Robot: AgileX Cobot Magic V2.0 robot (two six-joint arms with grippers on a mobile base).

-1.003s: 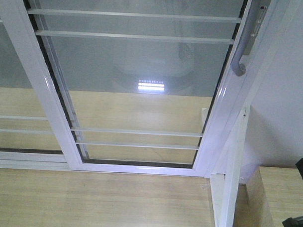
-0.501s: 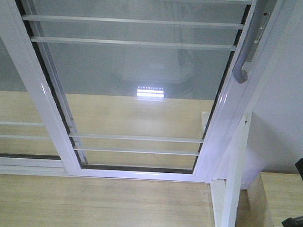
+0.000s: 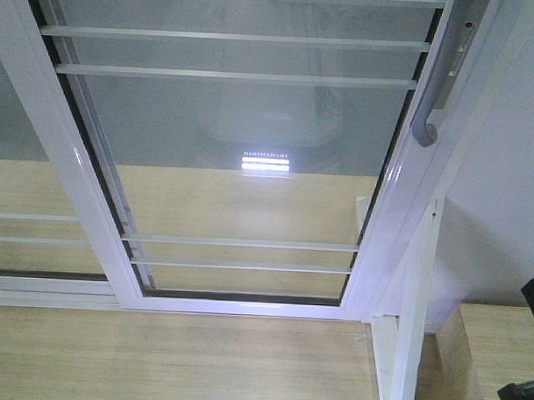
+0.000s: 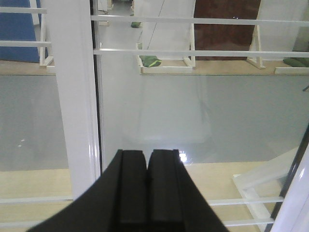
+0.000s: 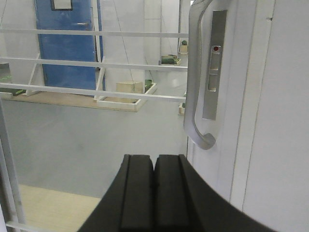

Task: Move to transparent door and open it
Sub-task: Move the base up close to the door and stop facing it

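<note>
The transparent door (image 3: 243,120) fills the front view: clear glass in a white frame with thin white horizontal bars. Its curved pale-grey handle (image 3: 430,92) is on the right stile and also shows in the right wrist view (image 5: 193,77), up and right of my right gripper (image 5: 154,159). That gripper is shut and empty, short of the handle. My left gripper (image 4: 147,153) is shut and empty, facing the glass beside the white left stile (image 4: 75,96). The door stands closed against the right jamb.
A second white-framed glass panel without a handle (image 3: 23,156) lies to the left. A white wall (image 3: 504,191) and a white post (image 3: 413,293) stand at the right, with a wooden ledge (image 3: 498,357) below. Pale wood floor (image 3: 174,355) runs to the sill.
The view has crept slightly closer to the door over the last second, then nearly stopped. Both grippers look unchanged.
</note>
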